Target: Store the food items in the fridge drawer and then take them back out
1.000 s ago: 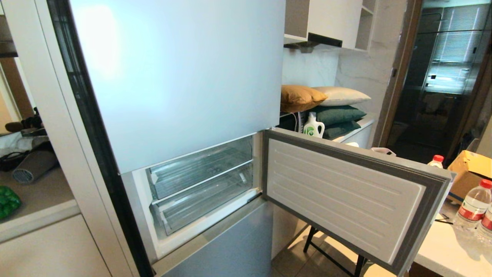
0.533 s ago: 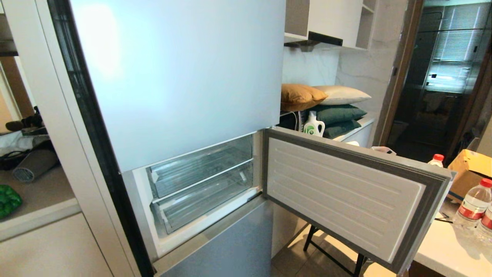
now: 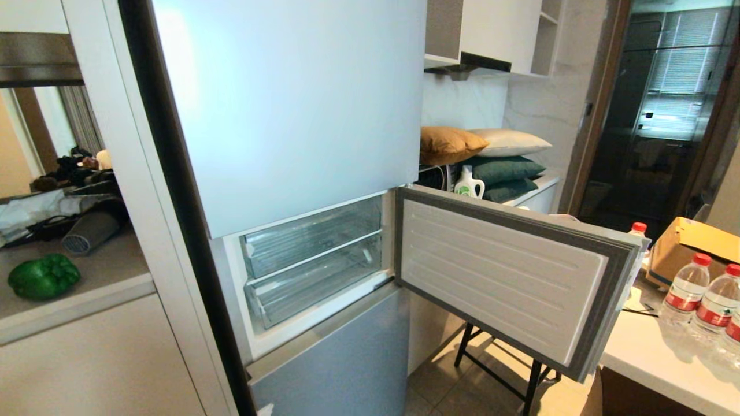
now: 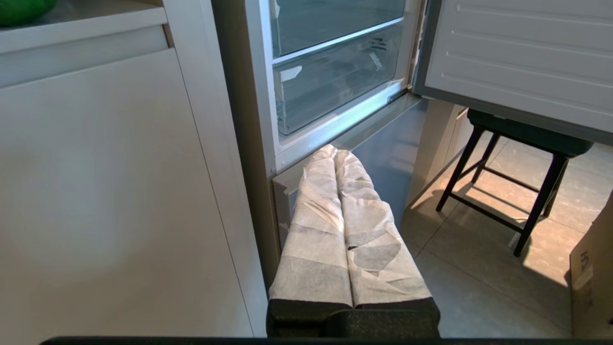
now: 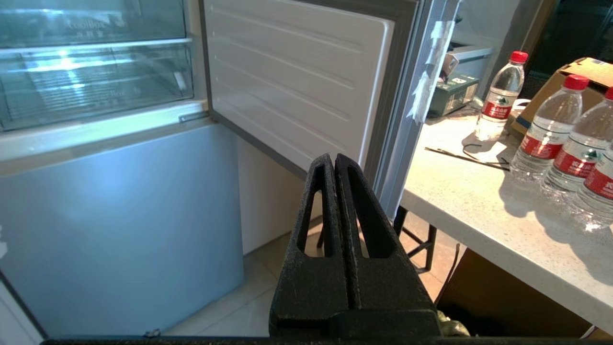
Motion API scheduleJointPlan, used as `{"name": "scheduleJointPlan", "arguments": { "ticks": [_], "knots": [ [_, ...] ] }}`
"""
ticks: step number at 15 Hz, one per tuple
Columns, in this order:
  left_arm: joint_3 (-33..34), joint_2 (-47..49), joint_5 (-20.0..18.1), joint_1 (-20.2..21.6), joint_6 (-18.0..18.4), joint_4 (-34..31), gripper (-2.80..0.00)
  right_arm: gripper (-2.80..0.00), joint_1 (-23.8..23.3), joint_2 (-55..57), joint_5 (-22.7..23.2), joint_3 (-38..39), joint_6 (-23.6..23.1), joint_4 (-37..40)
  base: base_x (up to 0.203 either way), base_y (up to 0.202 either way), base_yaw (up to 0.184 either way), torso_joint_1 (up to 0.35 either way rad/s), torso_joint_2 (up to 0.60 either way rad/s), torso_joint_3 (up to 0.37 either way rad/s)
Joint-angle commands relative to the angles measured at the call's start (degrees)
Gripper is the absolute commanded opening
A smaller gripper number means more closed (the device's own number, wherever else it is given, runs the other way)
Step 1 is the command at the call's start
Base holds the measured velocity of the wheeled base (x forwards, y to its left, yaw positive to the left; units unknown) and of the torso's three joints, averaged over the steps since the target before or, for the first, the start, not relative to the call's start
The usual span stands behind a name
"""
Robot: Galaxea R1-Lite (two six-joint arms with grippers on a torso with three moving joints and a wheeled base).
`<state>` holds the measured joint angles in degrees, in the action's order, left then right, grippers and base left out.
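Note:
The green bell pepper lies on the grey counter left of the fridge; its edge also shows in the left wrist view. The potato is out of view. In the open middle compartment sit two clear drawers, both pushed in. The lower one is the fridge drawer, with a small white sticker on its front. My left gripper, wrapped in white cloth, is shut and empty, low before the fridge. My right gripper, black, is shut and empty near the open door. Neither arm shows in the head view.
The compartment door swings out to the right over a black stool. A white counter at the right carries water bottles and a cardboard box. The upper clear drawer bears faint lettering. Pillows are stacked behind.
The whole head picture has shifted and widened, so the camera has moved back. The pepper on the left counter now shows in full. Nothing in the scene itself has moved.

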<state>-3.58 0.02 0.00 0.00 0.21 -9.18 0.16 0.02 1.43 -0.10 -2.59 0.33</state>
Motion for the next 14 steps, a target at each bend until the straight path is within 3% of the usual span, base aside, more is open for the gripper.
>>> {"name": "scheduleJointPlan", "arguments": {
  "ticks": [1,6,10,12,14],
  "knots": [
    [-0.02,-0.11,0.00,0.00,-0.01,-0.05,-2.80,-2.80,0.02,-0.02,-0.03,0.01,-0.31,0.02,0.000,0.000,0.000,0.027,0.01,-0.009],
    [-0.02,-0.11,0.00,0.00,0.06,-0.05,-2.80,-2.80,0.01,4.98,-3.76,-5.47,1.79,3.84,0.000,0.000,0.000,0.000,0.00,0.000],
    [-0.02,-0.03,0.00,0.00,0.06,-0.05,-2.80,-2.80,-2.32,23.19,-9.03,-18.05,15.08,4.57,0.000,0.000,0.000,0.000,0.00,0.000],
    [-0.02,-0.02,0.00,0.00,0.06,-0.05,-2.80,-2.80,-11.06,33.67,-8.01,-21.14,19.73,0.55,0.000,0.000,0.000,0.000,0.00,0.000],
    [-0.02,-0.10,0.00,0.00,0.06,-0.05,-2.80,-2.80,-26.86,44.32,-1.10,-22.45,22.28,-8.41,0.000,0.000,0.000,0.000,0.00,0.000]
  ]
}}
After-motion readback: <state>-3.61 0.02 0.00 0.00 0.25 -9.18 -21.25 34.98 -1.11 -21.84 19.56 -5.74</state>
